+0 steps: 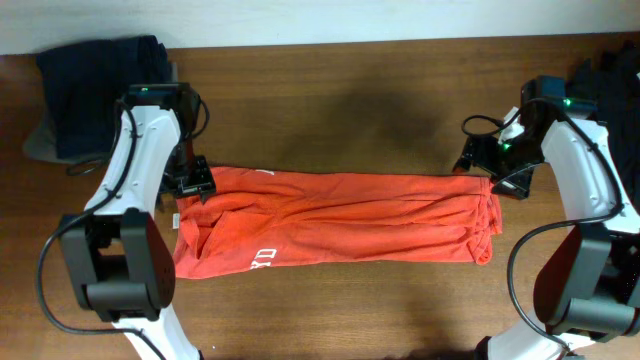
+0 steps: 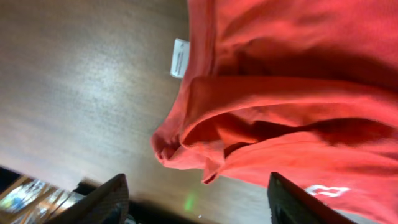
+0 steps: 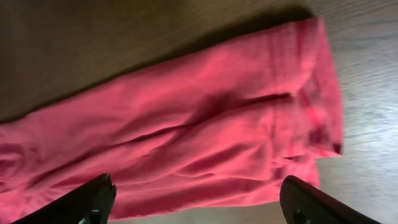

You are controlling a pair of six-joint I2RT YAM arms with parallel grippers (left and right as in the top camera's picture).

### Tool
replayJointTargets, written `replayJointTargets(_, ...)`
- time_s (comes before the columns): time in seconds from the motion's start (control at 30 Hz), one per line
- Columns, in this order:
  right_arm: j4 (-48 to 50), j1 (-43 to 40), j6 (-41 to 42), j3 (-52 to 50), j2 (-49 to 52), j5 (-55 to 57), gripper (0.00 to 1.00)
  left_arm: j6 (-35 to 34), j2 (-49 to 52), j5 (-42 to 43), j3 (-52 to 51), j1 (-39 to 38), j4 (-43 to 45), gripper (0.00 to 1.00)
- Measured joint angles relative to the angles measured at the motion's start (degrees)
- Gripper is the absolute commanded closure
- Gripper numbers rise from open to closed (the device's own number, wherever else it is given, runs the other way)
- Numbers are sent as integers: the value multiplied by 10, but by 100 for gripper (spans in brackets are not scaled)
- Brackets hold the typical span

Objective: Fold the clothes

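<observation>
The clothes in play are an orange-red T-shirt point(image 1: 340, 215), lying folded into a long band across the wooden table, white lettering point(image 1: 263, 257) near its front left. My left gripper point(image 1: 195, 185) hovers over the shirt's back left corner, my right gripper point(image 1: 495, 175) over its back right corner. In the left wrist view the left gripper point(image 2: 199, 208) is open and empty, with bunched shirt point(image 2: 280, 93) and a white label point(image 2: 180, 58) beyond the fingers point(image 2: 109, 200). In the right wrist view the right gripper point(image 3: 202, 208) is open, with the shirt's end point(image 3: 205, 137) lying rumpled under it.
A navy garment point(image 1: 100, 85) lies heaped at the table's back left corner. Dark cloth point(image 1: 612, 65) sits at the back right edge. Bare wooden table point(image 1: 340, 110) runs behind the shirt and along the front point(image 1: 340, 310).
</observation>
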Motion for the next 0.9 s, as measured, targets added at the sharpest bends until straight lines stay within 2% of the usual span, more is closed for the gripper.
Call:
replayJointTargets(0.1,2,17,20,0,0,4,9,3,-3,8,1,0,17,6)
replayJointTargets(0.17,3,35,46,0,0,19,9,2,-3,17,0,0,23,2)
replayJointTargets(0.5,19,96,181,0,26,95,11,2,-3,37,0,0,25,1)
replayJointTargets(0.7,19,97,250,0,67,130,17,2,-3,38,0,0,18,1)
replayJointTargets(0.9,17,96,275,0,99,139,24,2,-3,38,0,0,17,1)
